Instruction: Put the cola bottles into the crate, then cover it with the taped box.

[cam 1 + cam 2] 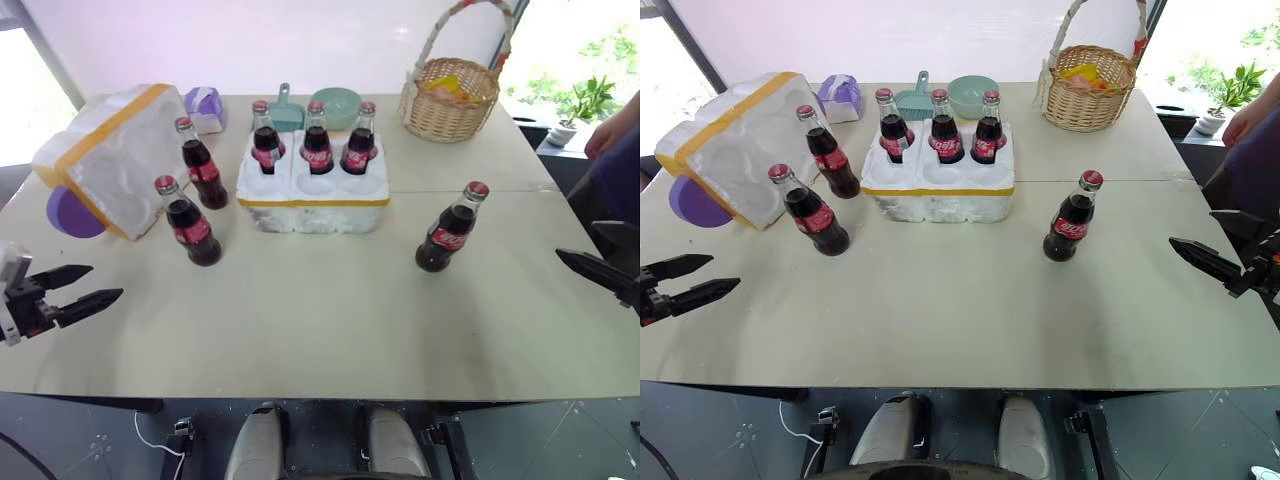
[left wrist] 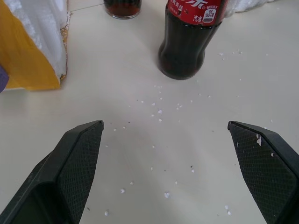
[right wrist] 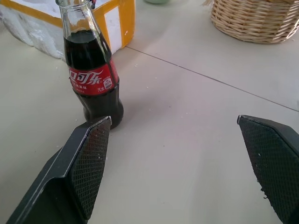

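Spread wide, both black grippers, left (image 1: 95, 283) and right (image 1: 1188, 250), hover empty at the frame's edges. At upper centre, the low white foam crate (image 1: 313, 196) holds three red-capped glass cola bottles (image 1: 318, 139), flanked left by the tipped yellow-taped foam box (image 1: 105, 155). A woven wicker basket (image 1: 450, 98) sits upper right, perhaps holding fruit.

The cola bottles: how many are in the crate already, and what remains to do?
Three bottles stand in the back row of the crate; its front holes are empty. Nothing is in hand: the left gripper and right gripper are open. Left to load: two bottles beside the taped box and one bottle to the crate's right. Then cover the crate with the box.
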{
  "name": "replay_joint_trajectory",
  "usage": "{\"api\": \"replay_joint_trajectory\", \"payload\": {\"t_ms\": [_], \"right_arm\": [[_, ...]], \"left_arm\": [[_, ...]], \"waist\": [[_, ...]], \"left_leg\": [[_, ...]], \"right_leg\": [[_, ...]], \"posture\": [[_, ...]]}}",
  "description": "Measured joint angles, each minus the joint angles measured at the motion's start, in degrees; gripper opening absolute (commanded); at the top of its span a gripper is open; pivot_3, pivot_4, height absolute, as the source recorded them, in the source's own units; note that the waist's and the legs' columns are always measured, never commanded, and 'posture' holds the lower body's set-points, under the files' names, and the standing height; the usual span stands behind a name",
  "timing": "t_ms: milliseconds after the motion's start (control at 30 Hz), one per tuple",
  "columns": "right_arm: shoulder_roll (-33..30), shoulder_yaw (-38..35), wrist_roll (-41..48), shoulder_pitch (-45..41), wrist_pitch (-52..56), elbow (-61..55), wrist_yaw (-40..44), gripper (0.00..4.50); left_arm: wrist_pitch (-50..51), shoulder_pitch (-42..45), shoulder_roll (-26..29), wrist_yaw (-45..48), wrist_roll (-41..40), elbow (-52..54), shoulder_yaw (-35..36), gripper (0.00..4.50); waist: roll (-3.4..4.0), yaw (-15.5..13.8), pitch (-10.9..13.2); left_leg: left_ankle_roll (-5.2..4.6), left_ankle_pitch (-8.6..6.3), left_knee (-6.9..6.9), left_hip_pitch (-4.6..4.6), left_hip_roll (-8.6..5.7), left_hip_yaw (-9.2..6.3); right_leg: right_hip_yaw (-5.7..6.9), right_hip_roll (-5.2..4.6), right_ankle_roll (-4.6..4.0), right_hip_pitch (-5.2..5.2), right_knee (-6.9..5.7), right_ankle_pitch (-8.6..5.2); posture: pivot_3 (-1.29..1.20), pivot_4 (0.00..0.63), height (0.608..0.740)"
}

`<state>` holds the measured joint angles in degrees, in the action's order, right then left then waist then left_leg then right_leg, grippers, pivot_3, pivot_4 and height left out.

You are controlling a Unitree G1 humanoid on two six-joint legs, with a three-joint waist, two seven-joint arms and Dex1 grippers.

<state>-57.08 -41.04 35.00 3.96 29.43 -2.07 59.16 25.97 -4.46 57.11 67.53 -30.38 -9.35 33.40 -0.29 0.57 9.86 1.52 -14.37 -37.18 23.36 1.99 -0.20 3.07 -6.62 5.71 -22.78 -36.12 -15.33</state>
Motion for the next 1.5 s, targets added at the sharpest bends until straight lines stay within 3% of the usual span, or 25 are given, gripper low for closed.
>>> {"api": "replay_joint_trajectory", "payload": {"t_ms": [767, 933, 1233, 1500], "right_arm": [[2.1, 0.1, 0.4, 0.4, 1.5, -2.3, -0.2, 4.43], [-2.5, -0.8, 3.1, -1.3, 6.0, 0.4, 3.3, 4.43], [-18.2, -0.1, 16.7, -20.3, 20.8, 2.0, 9.4, 4.43], [-18.5, 11.8, 28.7, -35.7, 29.3, -7.7, 5.3, 4.43]], "left_arm": [[-2.7, 0.5, 0.1, -1.5, 3.6, -5.6, -1.0, 4.48], [-2.7, 1.9, 0.1, -0.6, 2.8, -3.3, -1.0, 4.48], [-1.7, 10.5, -3.1, -0.8, 1.0, 2.9, -7.7, 4.48], [-4.3, 24.0, -9.9, -5.4, 4.7, -0.8, -17.7, 4.48]], "waist": [[0.00, 0.0, 0.0], [0.06, 0.0, 0.0], [0.33, 0.0, 0.2], [0.14, 0.0, 0.4]], "left_leg": [[0.00, 0.00, 0.00, 0.00, 0.00, 0.02], [0.00, 0.00, -0.01, 0.00, -0.01, 0.08], [0.00, 0.00, 0.04, 0.01, 0.03, 0.08], [0.01, 0.01, -0.04, 0.07, 0.00, 0.06]], "right_leg": [[-0.01, 0.00, 0.00, -0.01, 0.00, 0.00], [-0.04, -0.06, 0.00, -0.01, 0.00, 0.01], [-0.06, 0.00, 0.03, -0.09, -0.03, 0.05], [-0.06, 0.03, 0.26, -0.09, -0.05, 0.18]], "posture": [[0.00, 0.150, 0.740], [0.00, 0.150, 0.740], [0.00, 0.150, 0.740], [0.00, 0.150, 0.740]]}}
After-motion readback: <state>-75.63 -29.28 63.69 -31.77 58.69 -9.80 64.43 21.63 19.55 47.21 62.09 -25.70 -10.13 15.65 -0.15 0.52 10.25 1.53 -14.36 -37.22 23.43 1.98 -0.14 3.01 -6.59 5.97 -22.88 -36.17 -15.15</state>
